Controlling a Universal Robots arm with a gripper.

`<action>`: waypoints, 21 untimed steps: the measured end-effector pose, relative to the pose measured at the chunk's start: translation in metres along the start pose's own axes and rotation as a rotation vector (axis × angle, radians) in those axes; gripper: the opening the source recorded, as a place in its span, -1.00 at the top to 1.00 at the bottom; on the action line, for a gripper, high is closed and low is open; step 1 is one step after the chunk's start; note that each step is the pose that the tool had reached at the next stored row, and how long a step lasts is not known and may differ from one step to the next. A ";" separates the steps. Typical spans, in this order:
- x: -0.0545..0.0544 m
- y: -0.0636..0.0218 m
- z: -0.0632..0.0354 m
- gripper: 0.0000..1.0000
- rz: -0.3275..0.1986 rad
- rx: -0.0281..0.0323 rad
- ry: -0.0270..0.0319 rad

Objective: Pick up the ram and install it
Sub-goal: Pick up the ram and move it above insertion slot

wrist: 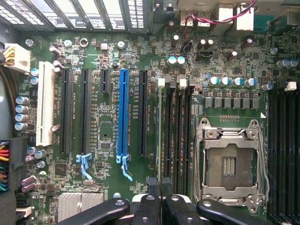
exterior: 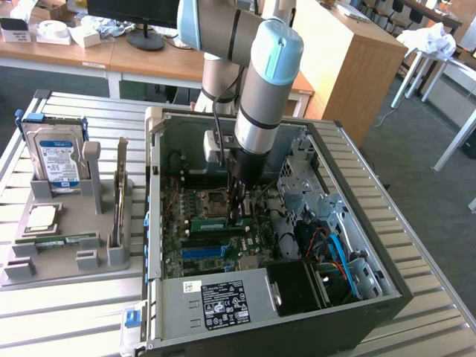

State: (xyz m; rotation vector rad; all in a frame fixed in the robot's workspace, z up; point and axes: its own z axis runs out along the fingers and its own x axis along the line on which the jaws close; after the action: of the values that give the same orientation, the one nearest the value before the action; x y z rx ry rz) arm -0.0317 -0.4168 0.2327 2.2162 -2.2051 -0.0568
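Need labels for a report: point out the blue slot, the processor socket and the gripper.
blue slot (wrist: 123,117): wrist view, middle of the long strip.
processor socket (wrist: 229,165): wrist view, its bare contact field.
gripper (wrist: 161,183): wrist view, between the shut fingertips.

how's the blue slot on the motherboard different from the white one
The blue slot is narrow, while the white slot is clearly broader. The blue slot ends in a pale blue latch; the white slot has no latch that I can see. Both are empty and lie parallel on the green motherboard.
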 end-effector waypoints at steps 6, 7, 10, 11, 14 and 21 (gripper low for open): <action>0.000 0.0000 0.0016 0.76 0.000 -0.0001 0.0002; 0.000 0.0000 0.0019 0.76 0.000 0.0000 -0.0001; 0.000 0.0000 0.0020 0.76 0.000 0.0000 0.0000; 0.000 0.0000 0.0021 0.76 0.000 0.0000 -0.0002; -0.001 0.0000 0.0021 0.76 0.000 0.0001 -0.0003; -0.001 0.0002 0.0021 0.76 0.002 0.0000 -0.0001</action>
State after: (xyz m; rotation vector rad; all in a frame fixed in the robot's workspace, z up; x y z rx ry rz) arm -0.0320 -0.4162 0.2306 2.2143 -2.2071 -0.0568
